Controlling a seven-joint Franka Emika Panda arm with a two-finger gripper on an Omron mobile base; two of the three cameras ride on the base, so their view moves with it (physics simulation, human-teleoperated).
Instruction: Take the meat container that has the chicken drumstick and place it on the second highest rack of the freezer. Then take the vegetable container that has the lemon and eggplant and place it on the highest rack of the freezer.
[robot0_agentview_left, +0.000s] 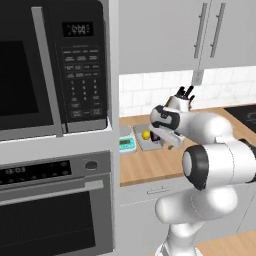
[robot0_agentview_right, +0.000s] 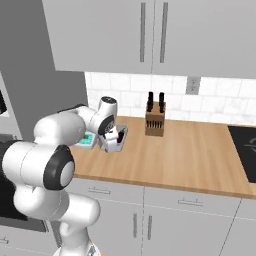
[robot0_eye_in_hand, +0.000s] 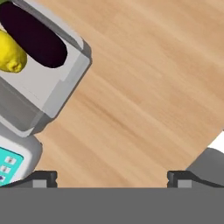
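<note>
Hovering with jaws wide over the wooden counter (robot0_eye_in_hand: 144, 87), beside the vegetable container (robot0_eye_in_hand: 48, 94) holding lemon (robot0_eye_in_hand: 9, 51) and eggplant (robot0_eye_in_hand: 35, 35).

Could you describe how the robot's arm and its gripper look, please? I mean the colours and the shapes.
The arm is glossy white, built of thick rounded segments, with dark grey to black rings at its joints. No loose cables or markings can be seen on it. The gripper has two small dark fingertips, blocky in shape with a lighter grey patch on each.
</note>
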